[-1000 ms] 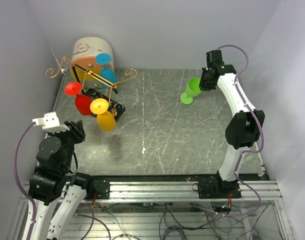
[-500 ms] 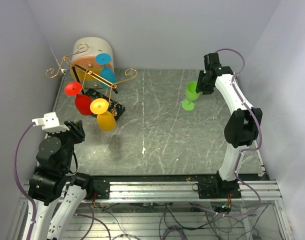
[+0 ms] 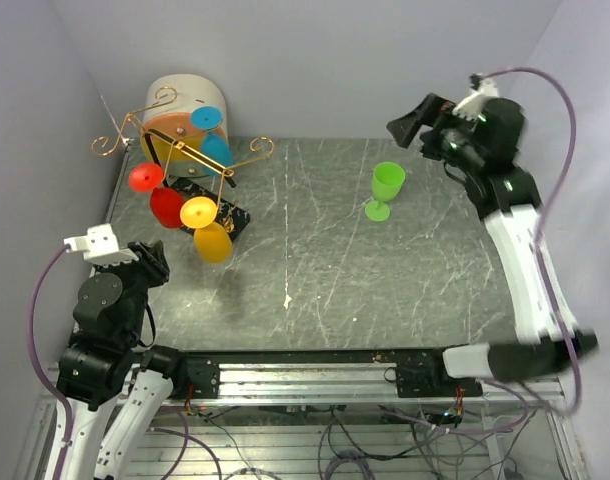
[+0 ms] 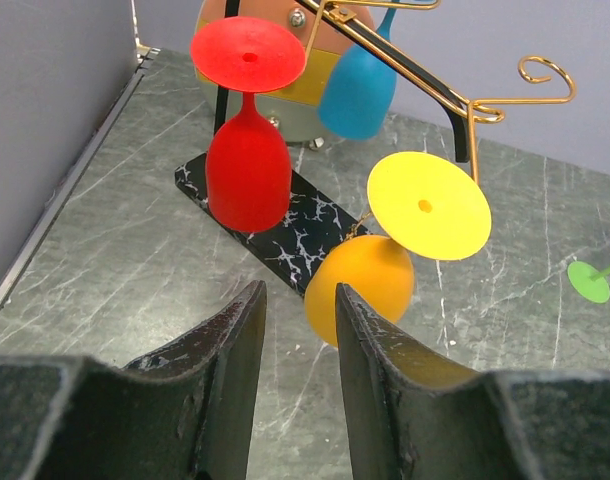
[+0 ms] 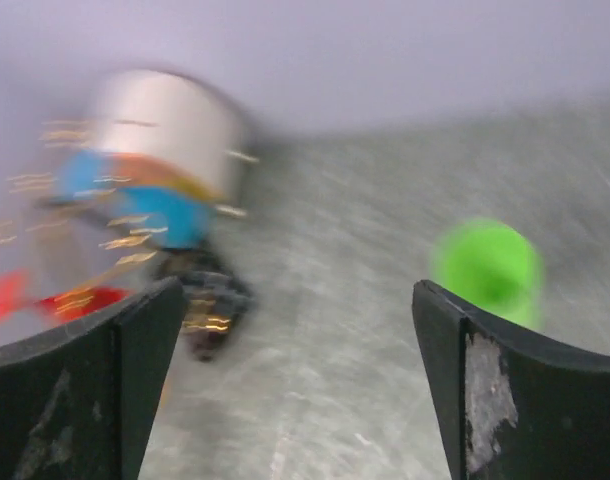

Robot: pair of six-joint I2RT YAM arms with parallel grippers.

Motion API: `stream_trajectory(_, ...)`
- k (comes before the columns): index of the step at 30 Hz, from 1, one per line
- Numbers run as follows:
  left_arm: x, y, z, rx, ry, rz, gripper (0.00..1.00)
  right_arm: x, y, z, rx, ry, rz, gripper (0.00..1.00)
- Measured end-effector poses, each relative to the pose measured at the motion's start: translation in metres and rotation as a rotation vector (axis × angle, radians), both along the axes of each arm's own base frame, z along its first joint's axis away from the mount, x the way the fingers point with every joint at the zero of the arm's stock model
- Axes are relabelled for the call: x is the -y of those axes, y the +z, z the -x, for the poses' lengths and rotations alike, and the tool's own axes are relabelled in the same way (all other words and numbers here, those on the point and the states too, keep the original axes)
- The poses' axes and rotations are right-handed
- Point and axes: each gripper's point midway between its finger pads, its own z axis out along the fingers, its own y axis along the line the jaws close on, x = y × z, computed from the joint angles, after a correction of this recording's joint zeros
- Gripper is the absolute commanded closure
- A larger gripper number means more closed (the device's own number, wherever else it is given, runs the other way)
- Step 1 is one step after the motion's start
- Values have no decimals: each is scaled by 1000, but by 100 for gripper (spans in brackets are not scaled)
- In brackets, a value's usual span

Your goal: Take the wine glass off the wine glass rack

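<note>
top external: the green wine glass [image 3: 386,186] stands upright on the grey table [image 3: 315,270], well apart from the wine glass rack [image 3: 135,128] at the far left. a red glass [image 3: 166,208], a yellow glass [image 3: 212,242] and a blue glass [image 3: 216,150] hang from the rack's gold rails. the right gripper [image 3: 403,128] hovers above and just behind the green glass, not touching it. the left gripper [image 3: 153,262] sits by the near left corner.

left wrist: its fingers [image 4: 225,370] stand a narrow gap apart, nothing between them — facing the red and yellow glasses over the rack's black base.

right wrist (badly blurred): the fingers [image 5: 85,390] are spread wide and empty — the green glass is a smear at right.
</note>
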Motion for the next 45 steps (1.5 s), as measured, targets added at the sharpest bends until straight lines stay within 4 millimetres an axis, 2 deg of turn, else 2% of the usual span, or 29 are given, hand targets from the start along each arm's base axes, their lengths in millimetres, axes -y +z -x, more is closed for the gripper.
stream_trajectory(2, -1, 0, 0, -1, 5, 0, 55, -36, 79, 47, 271, 165, -192, 0)
stream_trajectory(3, -1, 0, 0, 0, 8, -1, 56, -57, 121, 78, 417, 274, -297, 0)
stream_trajectory(4, -2, 0, 0, 0, 10, -1, 56, -75, 153, 108, 520, 375, -373, 0)
stream_trajectory(5, -2, 0, 0, 0, 12, -1, 56, -97, 195, 155, 640, 524, -461, 0)
stream_trajectory(6, -2, 0, 0, 0, 14, 0, 56, -112, 220, 186, 710, 631, -509, 0)
stream_trajectory(7, -3, 0, 0, 0, 16, 1, 56, -128, 250, 230, 799, 774, -574, 0)
stream_trajectory(9, -3, 0, 0, -2, 19, 2, 56, -145, 281, 287, 895, 973, -669, 0)
stream_trajectory(11, -4, -2, 0, -6, 24, 1, 55, -158, 296, 319, 937, 1105, -736, 0)
stream_trajectory(13, -5, -2, 0, -8, 29, 2, 56, -175, 297, 331, 930, 1182, -775, 0)
stream_trajectory(15, -6, -3, 0, -11, 35, 4, 56, -202, 288, 340, 884, 1254, -800, 0)
stream_trajectory(16, -6, -3, 0, -11, 35, 4, 56, -215, 281, 340, 859, 1274, -799, 0)
stream_trajectory(17, -6, -3, 0, -11, 36, 4, 56, -243, 260, 330, 788, 1286, -766, 0)
stream_trajectory(18, -6, -3, 0, -13, 38, 3, 56, -247, 258, 336, 774, 1304, -772, 0)
stream_trajectory(20, -6, -4, -1, -19, 41, 1, 56, -262, 246, 331, 738, 1303, -749, 0)
stream_trajectory(23, -6, -6, -3, -28, 41, -2, 56, -264, 247, 329, 760, 1283, -735, 0)
stream_trajectory(28, -6, -6, -3, -29, 41, -2, 56, -254, 270, 339, 847, 1276, -754, 0)
stream_trajectory(31, -6, -6, -3, -29, 41, -2, 56, -251, 277, 343, 880, 1271, -762, 0)
stream_trajectory(45, -6, -6, -3, -30, 41, -2, 56, -261, 274, 343, 885, 1276, -763, 0)
